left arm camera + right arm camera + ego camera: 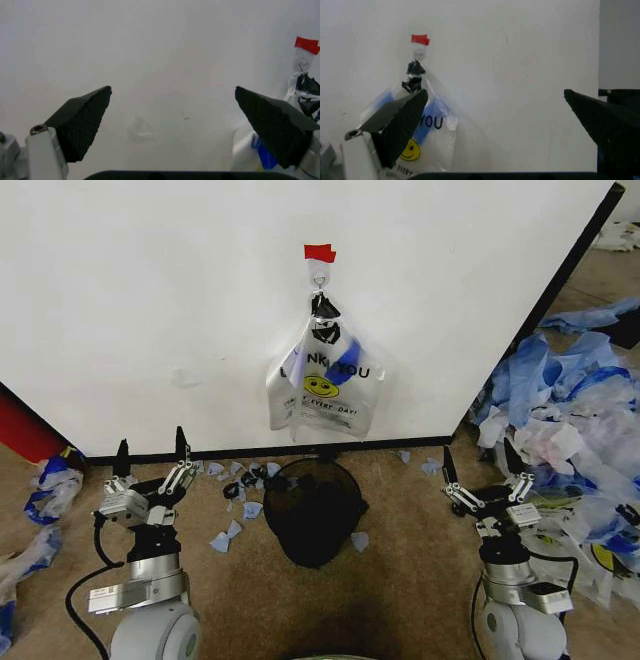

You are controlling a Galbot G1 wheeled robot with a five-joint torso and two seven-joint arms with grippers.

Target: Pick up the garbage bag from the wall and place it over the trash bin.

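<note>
Hanging from a hook (319,277) on the wall (150,300), under a red tape patch (320,252), the bag (325,385) droops straight down with its long axis vertical and its handles bunched at the top. The bin (312,510) stands on the floor directly below it, against the wall's base.

Both grippers rest low, well under the bag, pointing up and toward the wall with jaws spread wide and nothing held: the left gripper (150,465) off to the bag's left, the right gripper (483,475) off to its right. The bag lies up and inward from each; they look about equally far, so neither arm is clearly the nearer.

Readable on the bag are "YOU" in black, a yellow smiley, and "EVERY DAY!" beneath it; the word before "YOU" is creased and partly hidden.
</note>
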